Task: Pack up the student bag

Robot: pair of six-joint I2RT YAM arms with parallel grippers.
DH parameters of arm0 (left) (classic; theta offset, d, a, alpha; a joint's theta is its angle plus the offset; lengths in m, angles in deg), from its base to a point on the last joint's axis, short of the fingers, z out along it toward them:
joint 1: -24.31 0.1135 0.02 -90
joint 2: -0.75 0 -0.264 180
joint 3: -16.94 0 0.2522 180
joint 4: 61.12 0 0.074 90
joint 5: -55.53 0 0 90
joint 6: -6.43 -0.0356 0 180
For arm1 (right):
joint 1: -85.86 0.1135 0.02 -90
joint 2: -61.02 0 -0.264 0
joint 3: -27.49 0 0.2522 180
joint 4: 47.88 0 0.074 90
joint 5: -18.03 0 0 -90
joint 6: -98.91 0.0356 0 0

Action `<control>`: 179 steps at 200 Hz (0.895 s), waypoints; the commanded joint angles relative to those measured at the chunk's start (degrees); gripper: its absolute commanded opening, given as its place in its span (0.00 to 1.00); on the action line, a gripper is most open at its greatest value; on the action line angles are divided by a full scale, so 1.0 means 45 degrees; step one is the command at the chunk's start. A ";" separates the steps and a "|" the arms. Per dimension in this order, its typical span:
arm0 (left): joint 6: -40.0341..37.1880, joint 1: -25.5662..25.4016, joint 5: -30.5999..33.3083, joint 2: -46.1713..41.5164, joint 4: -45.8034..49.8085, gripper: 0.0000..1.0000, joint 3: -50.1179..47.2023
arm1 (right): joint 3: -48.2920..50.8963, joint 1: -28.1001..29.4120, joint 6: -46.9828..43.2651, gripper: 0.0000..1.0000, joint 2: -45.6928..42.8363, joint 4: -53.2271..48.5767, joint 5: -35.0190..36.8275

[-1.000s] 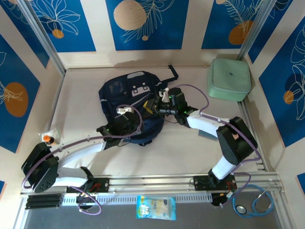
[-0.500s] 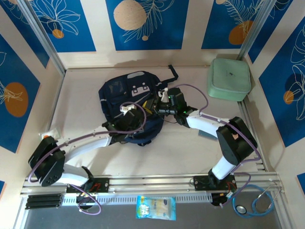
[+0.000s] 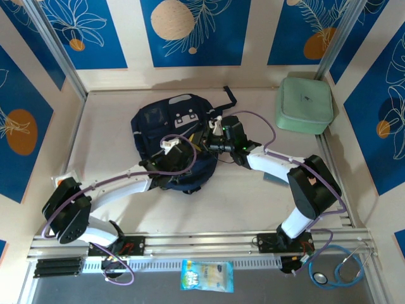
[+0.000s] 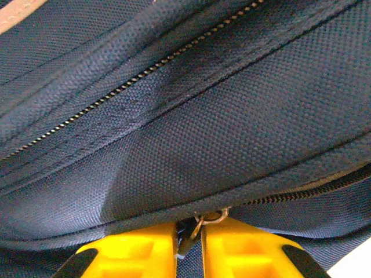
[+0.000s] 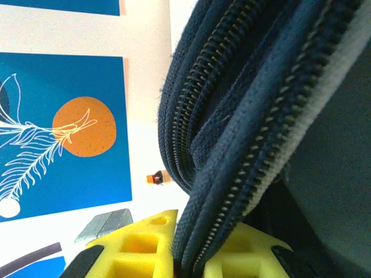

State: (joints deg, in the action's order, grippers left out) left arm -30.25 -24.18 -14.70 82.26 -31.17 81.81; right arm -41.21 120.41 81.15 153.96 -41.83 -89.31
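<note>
Navy student bag (image 3: 158, 120) mid-table, bare tabletop (image 3: 104, 136) beside its left edge.

A pale green square zip case (image 3: 304, 104) lies flat in the far right corner of the desk (image 3: 107, 120), close to both walls. The walls carry blue panels (image 3: 190, 31) with white leaf drawings and orange discs. On the dark strip in front of the desk's near rail lies a blue and yellow snack packet (image 3: 207, 275). Well to its right a blue stethoscope (image 3: 321, 277) lies coiled. In the right wrist view, a small orange item (image 5: 155, 178), too small to identify, sits by the wall.
</note>
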 commanded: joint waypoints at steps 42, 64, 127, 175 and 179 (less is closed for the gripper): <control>-0.0228 0.0126 0.0188 -0.0295 0.0099 0.10 0.0100 | -0.0469 0.0237 -0.0232 0.13 -0.0063 0.0462 -0.0575; -0.0228 0.0224 0.0023 -0.0683 0.0363 0.01 -0.0188 | -0.0241 -0.0040 -0.0435 0.12 -0.0218 0.0312 -0.0286; -0.1712 0.2310 -0.3400 -0.2233 0.1260 0.00 -0.1500 | 0.0705 -0.1175 -0.0889 0.11 -0.0937 0.0040 0.0357; -0.3843 0.3286 -0.5759 -0.2725 0.1167 0.00 -0.1255 | 0.1052 -0.1155 -0.0730 0.12 -0.0998 0.0614 0.0436; -0.3938 0.3276 -0.5882 -0.2697 0.1122 0.00 -0.1114 | 0.1029 -0.1079 -0.0725 0.13 -0.0970 0.0598 0.0436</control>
State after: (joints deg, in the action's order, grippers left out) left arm -41.37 -10.85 -36.75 71.31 -29.27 74.88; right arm -36.60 116.15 78.84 152.00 -42.57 -89.33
